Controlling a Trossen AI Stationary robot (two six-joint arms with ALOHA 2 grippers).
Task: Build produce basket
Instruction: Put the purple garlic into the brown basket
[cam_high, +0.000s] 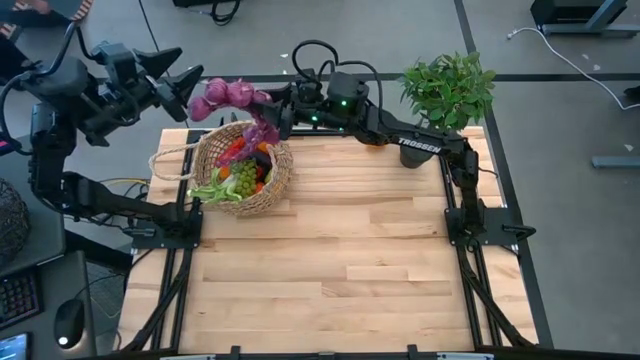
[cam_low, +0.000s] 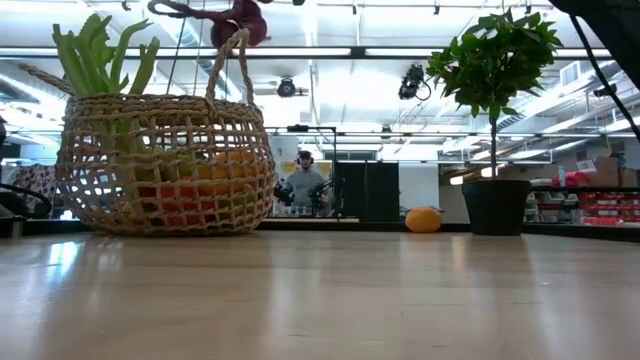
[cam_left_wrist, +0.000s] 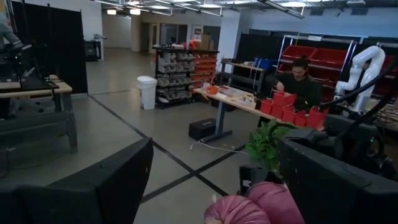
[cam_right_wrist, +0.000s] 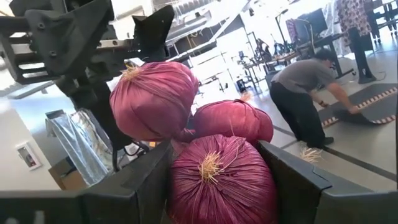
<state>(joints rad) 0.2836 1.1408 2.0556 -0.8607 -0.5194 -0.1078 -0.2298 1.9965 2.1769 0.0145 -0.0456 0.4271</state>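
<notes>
Right gripper (cam_high: 262, 112) pinching a bunch of purple onions (cam_high: 232, 97) raised just above the far rim of the basket (cam_high: 243, 166) at the table's far left, with left gripper (cam_high: 180, 85) spread empty just beside the bunch's other end.

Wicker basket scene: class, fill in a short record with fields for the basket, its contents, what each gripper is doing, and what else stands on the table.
basket: wicker basket at the table's far left, upright
contents: green grapes, red and orange produce, leafy greens sticking up
right gripper: right gripper above the basket's far rim, shut on the purple onion bunch
left gripper: left gripper open, raised beside the bunch, holding nothing
other things: potted plant at far right; an orange fruit near it
</notes>
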